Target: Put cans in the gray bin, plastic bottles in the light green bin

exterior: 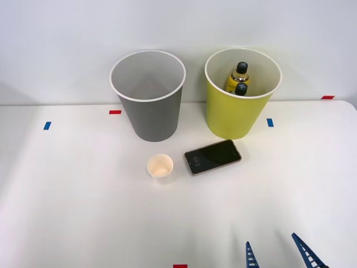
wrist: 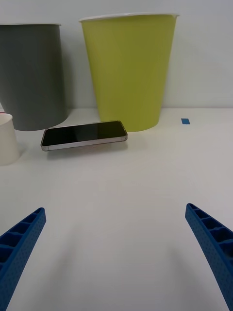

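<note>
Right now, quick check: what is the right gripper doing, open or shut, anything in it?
Right gripper: open, holding nothing, hovering over bare table short of the phone.

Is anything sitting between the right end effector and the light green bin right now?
Yes. A phone lies flat on the table just in front of the light green bin, roughly between it and the open right end effector. The plastic bottles are already inside that bin.
</note>
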Motion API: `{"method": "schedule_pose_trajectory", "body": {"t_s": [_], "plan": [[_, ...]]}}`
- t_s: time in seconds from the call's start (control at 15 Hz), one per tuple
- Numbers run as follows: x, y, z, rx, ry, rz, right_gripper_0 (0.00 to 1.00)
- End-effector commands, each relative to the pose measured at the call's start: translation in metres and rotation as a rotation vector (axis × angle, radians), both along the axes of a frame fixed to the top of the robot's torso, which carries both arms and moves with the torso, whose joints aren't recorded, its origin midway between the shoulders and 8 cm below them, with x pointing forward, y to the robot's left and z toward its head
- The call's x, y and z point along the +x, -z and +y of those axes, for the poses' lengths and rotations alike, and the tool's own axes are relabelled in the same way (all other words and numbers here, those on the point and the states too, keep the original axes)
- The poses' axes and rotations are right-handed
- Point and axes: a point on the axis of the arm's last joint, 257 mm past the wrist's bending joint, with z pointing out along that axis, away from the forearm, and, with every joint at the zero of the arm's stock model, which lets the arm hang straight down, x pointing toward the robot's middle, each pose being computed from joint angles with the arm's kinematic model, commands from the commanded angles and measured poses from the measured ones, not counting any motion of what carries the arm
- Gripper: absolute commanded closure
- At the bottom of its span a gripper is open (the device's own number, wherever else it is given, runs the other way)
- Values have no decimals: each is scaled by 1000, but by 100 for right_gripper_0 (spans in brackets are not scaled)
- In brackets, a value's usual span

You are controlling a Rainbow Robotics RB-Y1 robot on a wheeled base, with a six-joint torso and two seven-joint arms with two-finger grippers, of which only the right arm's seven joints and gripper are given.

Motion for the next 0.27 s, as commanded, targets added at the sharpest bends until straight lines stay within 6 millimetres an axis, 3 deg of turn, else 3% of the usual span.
{"method": "schedule_pose_trajectory", "body": {"t_s": [0.07, 0.27], "plan": [[0, 0, 0, 0, 0, 0, 0], [0, 0, 0, 0, 0, 0, 0]]}}
